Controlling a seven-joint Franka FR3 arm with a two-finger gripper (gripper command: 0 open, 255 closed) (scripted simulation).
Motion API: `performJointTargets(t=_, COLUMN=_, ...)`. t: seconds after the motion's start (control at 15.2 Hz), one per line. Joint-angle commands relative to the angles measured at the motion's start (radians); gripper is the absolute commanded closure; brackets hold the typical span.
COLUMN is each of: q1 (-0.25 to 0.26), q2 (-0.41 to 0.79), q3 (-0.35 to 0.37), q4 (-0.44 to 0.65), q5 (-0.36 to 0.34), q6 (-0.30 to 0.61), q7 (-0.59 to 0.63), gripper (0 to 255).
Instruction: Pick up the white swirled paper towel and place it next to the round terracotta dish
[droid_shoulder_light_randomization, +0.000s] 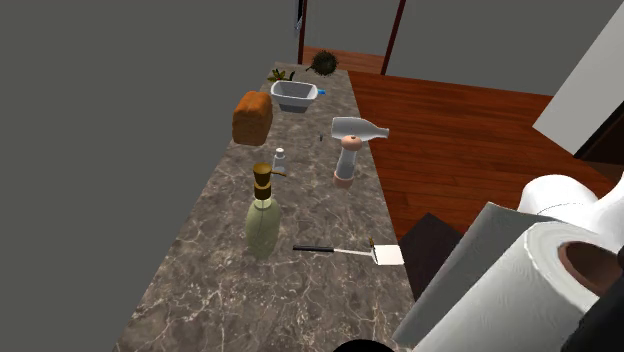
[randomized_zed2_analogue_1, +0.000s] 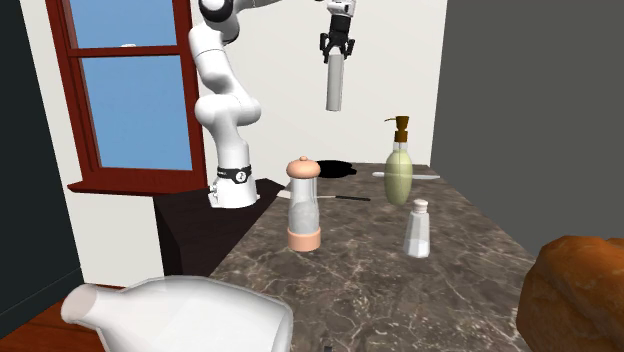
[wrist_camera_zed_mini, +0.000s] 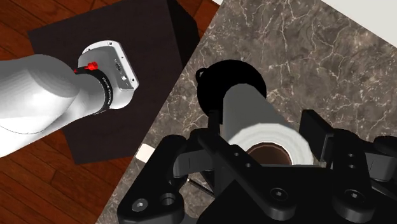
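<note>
- Fingers (wrist_camera_zed_mini: 315, 130) are clamped on the upper end of the paper towel roll (wrist_camera_zed_mini: 251, 108), one on each side, with its brown core showing between them.
- In the second exterior view the white roll (randomized_zed2_analogue_1: 336, 85) hangs upright from the white arm (randomized_zed2_analogue_1: 225, 100), high over the far end of the marbled bench (randomized_zed2_analogue_1: 470, 270) and touching nothing below it.
- A round dish (wrist_camera_zed_mini: 230, 81), drawn black, lies on the bench; seen from the wrist, it sits under the roll's lower end.
- In the second exterior view the dish (randomized_zed2_analogue_1: 335, 168) lies at the far end of the bench, near the arm's base.
- The roll (droid_shoulder_light_randomization: 505, 285) shows large at the shoulder view's lower right.
- A greenish pump bottle (droid_shoulder_light_randomization: 262, 215) stands mid-bench, with a spatula (droid_shoulder_light_randomization: 350, 252) lying flat near it on the shoulder view's right, apart from it.
- A small white shaker (droid_shoulder_light_randomization: 279, 157) stands just beyond the pump bottle.
- A clear grinder (droid_shoulder_light_randomization: 346, 160) with a peach cap stands near the bench's right edge in the shoulder view.
- A grey bottle (droid_shoulder_light_randomization: 358, 128) lies on its side just beyond the grinder.
- A brown loaf (droid_shoulder_light_randomization: 252, 117) and a pale basin (droid_shoulder_light_randomization: 294, 94) sit farther along the bench.
- The dark stand (wrist_camera_zed_mini: 121, 76) rests on a wooden floor (droid_shoulder_light_randomization: 460, 130).
</note>
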Motion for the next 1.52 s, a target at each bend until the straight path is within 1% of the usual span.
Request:
performJointTargets(t=0.0, q1=0.005, q2=0.020, q3=0.049, q4=0.035, q5=0.012, q6=0.003, q7=0.063, gripper=255)
performJointTargets(t=0.2, q1=0.006, q2=0.071, q3=0.133, q4=0.110, q5=0.013, q6=0.004, q7=0.163, gripper=255)
performJointTargets(t=0.4, q1=0.002, q2=0.135, q3=0.226, q4=0.187, q5=-0.004, q6=0.009, q7=0.263, gripper=255)
performJointTargets(t=0.86, q1=0.018, q2=0.073, q3=0.201, q4=0.049, q5=0.027, q6=0.091, q7=0.213, gripper=255)
performJointTargets(t=1.45, q1=0.036, q2=0.022, q3=0.197, q4=-0.104, q5=0.057, q6=0.198, q7=0.166, gripper=255)
